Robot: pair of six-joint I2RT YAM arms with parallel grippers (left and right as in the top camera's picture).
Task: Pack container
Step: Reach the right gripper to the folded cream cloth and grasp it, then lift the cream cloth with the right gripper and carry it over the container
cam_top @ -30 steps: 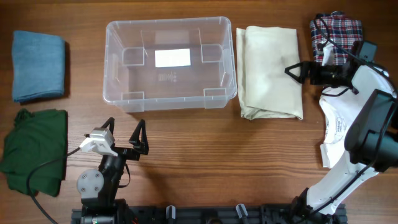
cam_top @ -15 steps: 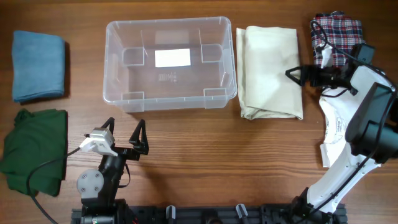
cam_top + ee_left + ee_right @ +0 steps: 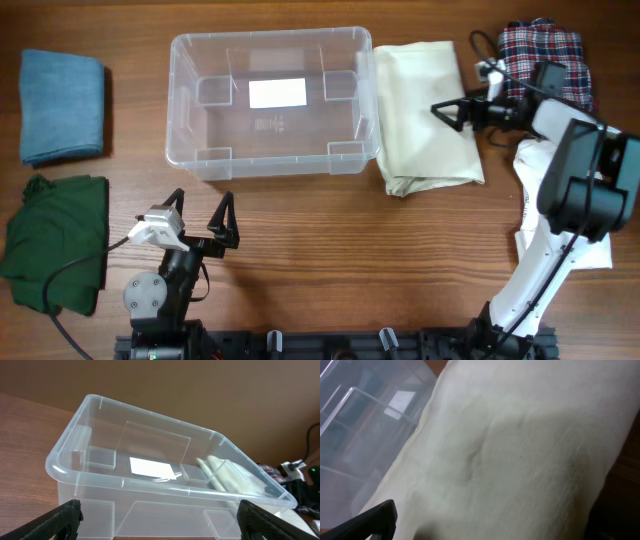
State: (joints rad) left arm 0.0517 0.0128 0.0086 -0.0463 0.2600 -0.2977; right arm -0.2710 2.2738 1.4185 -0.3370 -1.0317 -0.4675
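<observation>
1. Brown wood-grain surface [image 3: 400, 260]. Carries every item below.

2. Large clear plastic rectangular container [image 3: 270, 140] with rounded corners and a rimmed edge. It stands upright at the rear centre of the surface with nothing inside.

3. Folded cream cloth [image 3: 425, 115], rectangular. It lies just right of the container, with its left edge pressed against the container's right wall. Whether that edge rides up onto the rim is hard to tell from overhead. In the left wrist view it shows through the clear wall [image 3: 235, 477].

4. Crumpled dark green cloth [image 3: 55, 240], front left. A black cable [image 3: 70, 270] trails across it.

5. White printed garment [image 3: 528, 200], right side, partly covered by the right arm.

6. Folded blue cloth [image 3: 62, 105], rear left, behind the green cloth and well apart from the container.

7. Red-and-dark plaid cloth [image 3: 540, 50], rear right corner, just beyond the cream cloth.

8. Right gripper [image 3: 447, 113], black. Its jaws are spread wide and it grips nothing. It sits over the right half of the cream cloth and points toward the container. One fingertip [image 3: 370, 517] shows low against the fabric in the wrist view.

9. Left gripper [image 3: 203, 215], black. Its jaws are spread wide and empty. It is at the front of the surface, facing the container's near wall and apart from it.

10. White rectangular label [image 3: 277, 93], flat on the container's base.
</observation>
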